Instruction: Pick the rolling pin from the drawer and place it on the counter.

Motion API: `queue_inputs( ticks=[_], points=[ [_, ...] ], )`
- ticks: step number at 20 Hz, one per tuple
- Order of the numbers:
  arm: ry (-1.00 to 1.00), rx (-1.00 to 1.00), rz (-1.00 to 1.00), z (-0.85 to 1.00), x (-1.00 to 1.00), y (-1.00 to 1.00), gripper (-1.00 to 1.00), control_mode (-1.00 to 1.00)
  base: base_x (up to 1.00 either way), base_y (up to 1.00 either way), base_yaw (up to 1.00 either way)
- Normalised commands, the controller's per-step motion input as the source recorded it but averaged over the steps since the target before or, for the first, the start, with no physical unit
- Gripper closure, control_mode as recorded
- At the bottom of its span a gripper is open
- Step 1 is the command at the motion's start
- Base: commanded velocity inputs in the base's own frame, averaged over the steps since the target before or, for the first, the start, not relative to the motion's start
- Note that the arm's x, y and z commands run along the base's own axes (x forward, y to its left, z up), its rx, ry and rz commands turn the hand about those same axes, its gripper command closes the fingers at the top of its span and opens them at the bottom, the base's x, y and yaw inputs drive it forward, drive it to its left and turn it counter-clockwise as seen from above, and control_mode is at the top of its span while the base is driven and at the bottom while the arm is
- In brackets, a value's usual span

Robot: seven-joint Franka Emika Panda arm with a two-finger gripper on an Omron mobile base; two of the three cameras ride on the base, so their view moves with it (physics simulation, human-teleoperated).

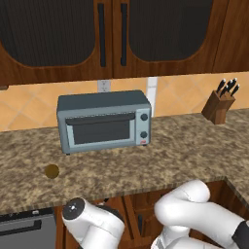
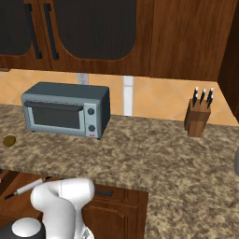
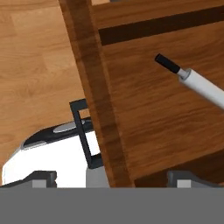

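Along the counter, going left to right, sit one small brown ball near the rounded front edge, one toaster oven set back against the tiled wall, then a wide bare stretch of granite, and one knife block at the far right. The right base view shows the same order, with open granite between the oven and the block. Below the front edge, at that view's lower left, the drawer is open and one rolling pin lies inside it, a black handle showing at its end. Seen from the hand, the pin lies on the drawer floor to the right of the drawer's front wall, with bare wood all round it. The gripper hangs above that wall with its two fingertips spread wide apart, holding nothing.
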Motion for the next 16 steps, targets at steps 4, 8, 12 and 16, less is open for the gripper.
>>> queue_inputs(
  ticks=[4, 8, 12, 16],
  points=[
    [0.08, -0.17, 0.07, -0.38, 0.12, 0.07, -1.00, -1.00, 0.00, 0.00, 0.00],
    [0.04, -0.12, 0.09, -0.36, 0.07, 0.00, -1.00, -1.00, 0.00, 0.00, 0.00],
    [0.00, -0.11, 0.08, -0.25, 0.18, 0.00, -1.00, -1.00, 0.00, 0.00, 0.00],
    [0.01, -0.15, 0.10, -0.36, 0.06, 0.00, -1.00, -1.00, 0.00, 0.00, 0.00]
  ],
)
